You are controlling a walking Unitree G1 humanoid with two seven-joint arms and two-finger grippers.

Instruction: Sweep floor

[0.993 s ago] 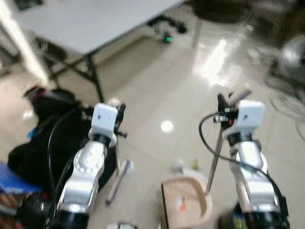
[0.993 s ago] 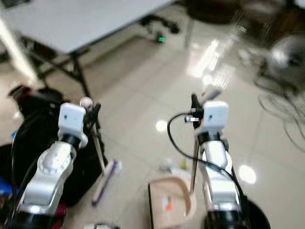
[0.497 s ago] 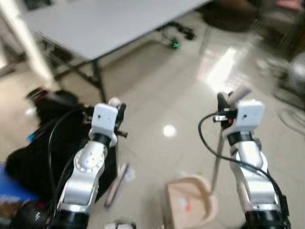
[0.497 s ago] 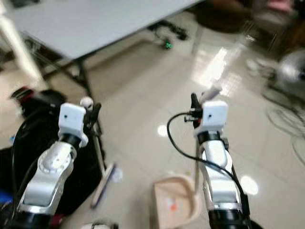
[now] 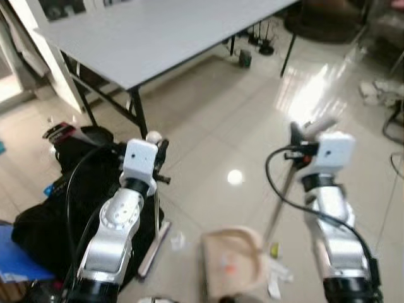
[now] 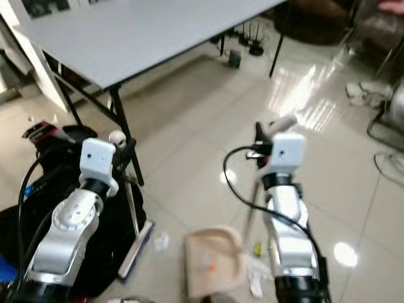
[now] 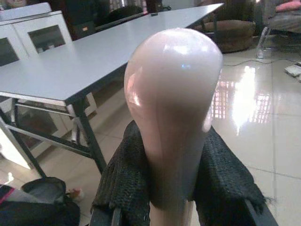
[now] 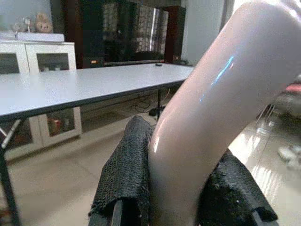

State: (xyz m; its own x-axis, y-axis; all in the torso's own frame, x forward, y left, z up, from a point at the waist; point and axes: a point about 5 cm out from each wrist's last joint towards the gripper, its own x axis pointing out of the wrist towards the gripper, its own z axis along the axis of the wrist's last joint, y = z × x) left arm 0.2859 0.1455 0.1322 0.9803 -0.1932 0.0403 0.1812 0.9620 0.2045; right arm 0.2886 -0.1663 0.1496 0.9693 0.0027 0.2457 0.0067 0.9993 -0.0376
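Sweeping in progress, judging by the layout: left gripper [image 5: 158, 151] clamping jaws around the broom handle [image 7: 171, 117], broom head [image 5: 153, 247] resting on the floor [image 5: 208, 120]; right gripper [image 5: 302, 142] closing jaws on the dustpan handle [image 8: 211, 122], dustpan [image 5: 230, 262] lying between the arms. Probably calling next for dragging the paper scraps [image 5: 178, 240] beside the broom head into the dustpan.

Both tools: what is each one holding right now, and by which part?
The left tool grips the broom just below its handle's rounded pink tip. The right tool grips the dustpan by the bent pink top of its long handle.
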